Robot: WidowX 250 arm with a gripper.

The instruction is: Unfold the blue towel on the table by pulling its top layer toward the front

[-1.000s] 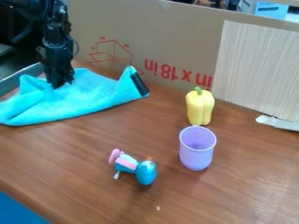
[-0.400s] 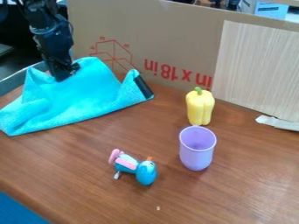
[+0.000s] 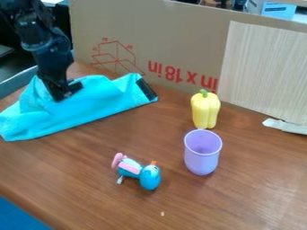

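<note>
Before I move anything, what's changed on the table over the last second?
The gripper rose a little, then came down slightly nearer the camera. The turquoise cloth bunched up higher, then sank, its near edge shifting toward the camera. No grip or release is clear. The yellow bell pepper, purple cup and toy bird stayed put.

Cup (image 3: 202,155) before pepper (image 3: 205,110), right of toy (image 3: 140,172); cloth (image 3: 78,107) behind, left

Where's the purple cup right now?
In the camera view, the purple cup stands on the table right of centre, just in front of the yellow pepper.
</note>
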